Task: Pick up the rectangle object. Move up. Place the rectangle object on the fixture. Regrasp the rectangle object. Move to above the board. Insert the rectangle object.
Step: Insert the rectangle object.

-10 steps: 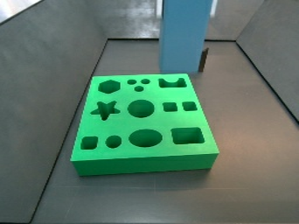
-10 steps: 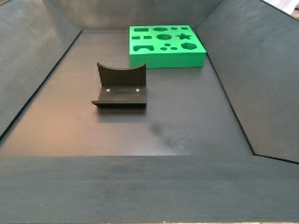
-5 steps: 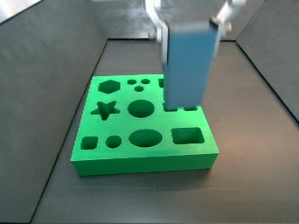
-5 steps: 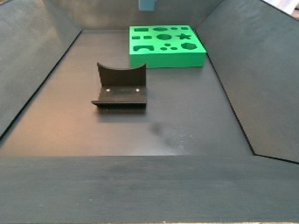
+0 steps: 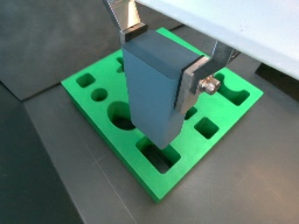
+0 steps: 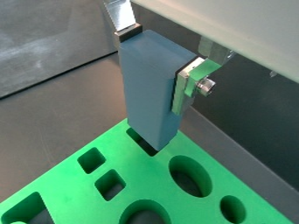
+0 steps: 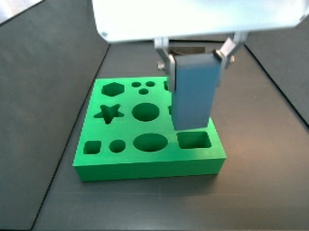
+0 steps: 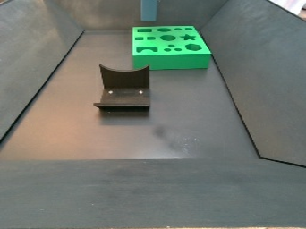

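Observation:
My gripper (image 7: 193, 59) is shut on the rectangle object (image 7: 193, 87), a light blue-grey block held upright by its upper end. The block hangs over the green board (image 7: 126, 161), its lower end just above the rectangular cutout (image 7: 193, 140) at the front right corner. Both wrist views show the silver fingers (image 5: 194, 80) (image 6: 190, 80) clamping the block (image 5: 156, 87) (image 6: 149, 87) from two sides above the board (image 5: 187, 144) (image 6: 146, 171). The dark fixture (image 8: 122, 89) stands bare on the floor, apart from the board (image 8: 203, 55). Only a sliver of the block (image 8: 148, 9) shows in that side view.
Dark sloping walls (image 8: 42, 80) enclose the floor on all sides. Other cutouts in the board include a star (image 7: 108, 113), a hexagon (image 7: 112, 88) and a circle (image 7: 146, 112).
My gripper has come almost straight down with the block, to over the front right rectangular cutout. Board and fixture have not moved.

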